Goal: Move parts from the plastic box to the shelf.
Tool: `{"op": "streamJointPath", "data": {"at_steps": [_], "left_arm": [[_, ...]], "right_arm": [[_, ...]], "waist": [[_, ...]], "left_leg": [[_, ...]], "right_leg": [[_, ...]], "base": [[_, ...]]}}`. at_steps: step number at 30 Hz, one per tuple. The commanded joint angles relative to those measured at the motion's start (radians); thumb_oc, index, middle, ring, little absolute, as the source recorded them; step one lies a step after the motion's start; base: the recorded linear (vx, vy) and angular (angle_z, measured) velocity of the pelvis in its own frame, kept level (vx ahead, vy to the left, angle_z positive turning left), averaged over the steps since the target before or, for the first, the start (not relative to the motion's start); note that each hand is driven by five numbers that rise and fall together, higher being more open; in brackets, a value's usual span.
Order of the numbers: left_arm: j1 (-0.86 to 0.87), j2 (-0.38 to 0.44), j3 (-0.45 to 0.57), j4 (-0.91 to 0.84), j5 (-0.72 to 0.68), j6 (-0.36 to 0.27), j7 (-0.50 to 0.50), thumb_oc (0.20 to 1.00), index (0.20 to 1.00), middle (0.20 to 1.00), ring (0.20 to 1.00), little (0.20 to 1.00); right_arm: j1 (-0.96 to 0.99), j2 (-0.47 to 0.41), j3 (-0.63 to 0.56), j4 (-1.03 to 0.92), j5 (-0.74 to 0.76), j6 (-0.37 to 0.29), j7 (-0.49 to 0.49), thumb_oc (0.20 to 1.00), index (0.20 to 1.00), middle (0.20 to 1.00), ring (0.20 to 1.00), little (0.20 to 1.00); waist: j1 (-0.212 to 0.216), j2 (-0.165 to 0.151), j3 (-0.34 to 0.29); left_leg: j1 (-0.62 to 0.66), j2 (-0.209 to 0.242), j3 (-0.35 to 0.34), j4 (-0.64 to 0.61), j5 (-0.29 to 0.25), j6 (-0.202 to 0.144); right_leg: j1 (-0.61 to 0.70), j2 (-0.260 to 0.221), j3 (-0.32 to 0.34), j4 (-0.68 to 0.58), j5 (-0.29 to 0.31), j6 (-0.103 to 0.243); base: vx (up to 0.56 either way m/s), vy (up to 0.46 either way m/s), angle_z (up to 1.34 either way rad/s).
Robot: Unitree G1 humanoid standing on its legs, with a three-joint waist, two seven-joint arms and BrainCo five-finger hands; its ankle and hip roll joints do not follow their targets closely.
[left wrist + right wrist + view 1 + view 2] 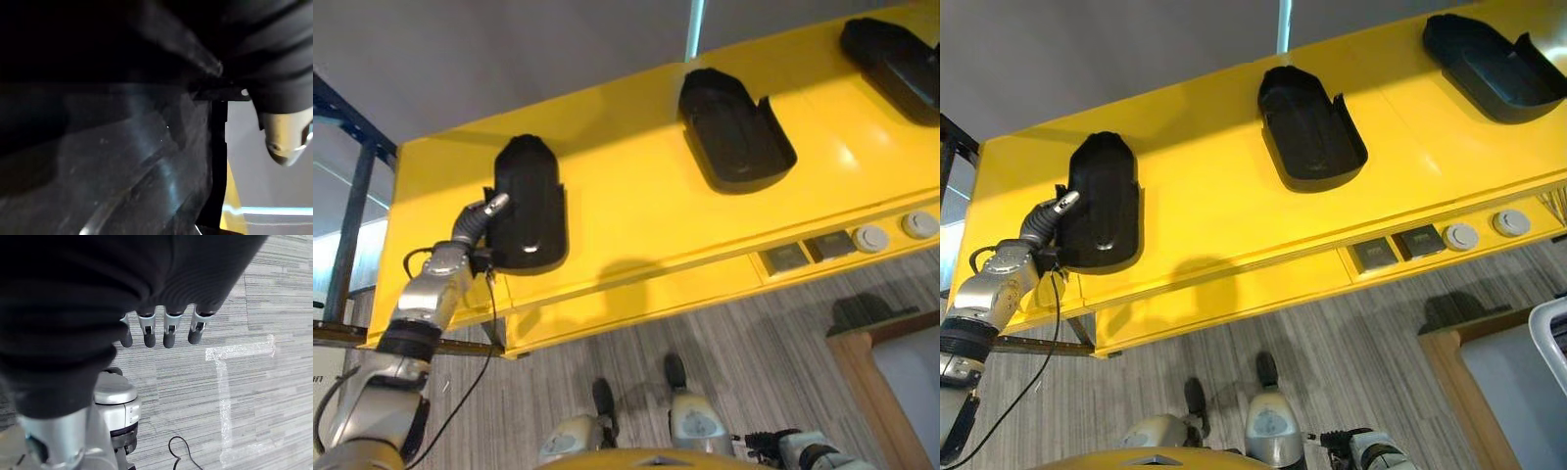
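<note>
1. On the yellow shelf (636, 196), left eye view: the left robot hand (478, 223) is touching the near left edge of the leftmost black part (527, 204). Its fingers are going behind the part, so I cannot tell if they are gripping. Two more black parts are lying on the shelf: the middle part (734, 127) and the right part (893, 61), the latter cut off by the frame edge.
2. In the right eye view, same layout; the parts are looking like stiff moulded plastic shells, probably light and a bit slippery, so holding by the raised side wall or rim is looking best. The plastic box is hard to identify.
3. In the left wrist view, the dark glossy part surface (122, 166) is sitting very close; the thumb tip (286, 137) is standing off it, grip unclear.
4. In the right wrist view, the right robot hand (161, 330) is hanging over the floor (274, 308), fingers relaxed and holding nothing.
</note>
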Motion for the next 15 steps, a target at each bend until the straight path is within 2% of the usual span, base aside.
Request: {"op": "streamJointPath", "data": {"at_steps": [1,2,5,6,11,12,13,15], "left_arm": [[0.012,0.008,-0.084,0.085,0.155,0.077,0.001,1.000,1.000,1.000,1.000,1.000],[-0.012,0.032,-0.094,0.086,0.227,0.082,0.015,1.000,1.000,1.000,1.000,1.000],[-0.048,0.065,-0.104,0.088,0.302,0.084,0.050,1.000,1.000,1.000,1.000,1.000],[-0.088,0.089,-0.111,0.086,0.346,0.089,0.089,1.000,1.000,1.000,1.000,1.000],[-0.156,0.114,-0.117,0.078,0.343,0.055,0.189,1.000,1.000,1.000,1.000,1.000],[-0.176,0.120,-0.110,0.071,0.318,0.021,0.226,1.000,1.000,1.000,1.000,1.000],[-0.200,0.131,-0.098,0.044,0.284,-0.051,0.259,1.000,1.000,1.000,1.000,1.000],[-0.212,0.129,-0.082,-0.001,0.231,-0.095,0.278,1.000,1.000,1.000,1.000,1.000]], "right_arm": [[0.008,0.011,0.047,0.037,0.007,0.020,-0.009,1.000,1.000,1.000,1.000,1.000],[0.008,0.011,0.050,0.039,0.003,0.028,-0.004,1.000,1.000,1.000,1.000,1.000],[0.012,0.013,0.056,0.042,0.002,0.031,0.001,1.000,1.000,1.000,1.000,1.000],[0.019,0.018,0.063,0.045,0.010,0.035,0.000,1.000,1.000,1.000,1.000,1.000],[0.030,0.033,0.074,0.060,0.028,0.028,-0.002,1.000,1.000,1.000,1.000,1.000],[0.034,0.037,0.076,0.062,0.032,0.026,-0.003,1.000,1.000,1.000,1.000,1.000],[0.041,0.044,0.077,0.068,0.035,0.022,-0.004,1.000,1.000,1.000,1.000,1.000],[0.045,0.048,0.074,0.070,0.031,0.020,0.000,1.000,1.000,1.000,1.000,1.000]], "waist": [[0.002,-0.045,-0.047],[0.003,-0.048,-0.059],[0.004,-0.054,-0.069],[0.006,-0.061,-0.081],[0.009,-0.074,-0.103],[0.011,-0.078,-0.109],[0.014,-0.084,-0.119],[0.018,-0.089,-0.125]], "left_leg": [[-0.028,0.019,0.034,0.006,-0.064,-0.021],[-0.022,0.020,0.037,0.003,-0.062,-0.022],[-0.018,0.023,0.040,0.003,-0.061,-0.024],[-0.011,0.024,0.042,0.000,-0.063,-0.025],[-0.003,0.028,0.043,-0.001,-0.067,-0.026],[0.001,0.030,0.045,-0.001,-0.069,-0.027],[0.006,0.034,0.045,-0.001,-0.072,-0.028],[0.011,0.036,0.044,-0.001,-0.076,-0.029]], "right_leg": [[0.039,-0.021,-0.021,0.006,-0.156,0.014],[0.047,-0.019,-0.023,0.002,-0.157,0.015],[0.053,-0.018,-0.026,0.002,-0.158,0.017],[0.059,-0.016,-0.030,0.002,-0.160,0.020],[0.069,-0.013,-0.037,0.002,-0.163,0.025],[0.074,-0.012,-0.040,0.002,-0.165,0.026],[0.081,-0.010,-0.044,0.002,-0.167,0.028],[0.088,-0.010,-0.047,0.002,-0.169,0.028]], "base": [[0.00,0.000,0.00],[0.00,0.000,0.00],[-0.01,-0.020,0.02],[-0.03,-0.054,0.07],[-0.04,-0.055,0.08],[-0.06,-0.063,0.04],[-0.06,-0.062,0.03],[-0.06,-0.050,0.02]]}}
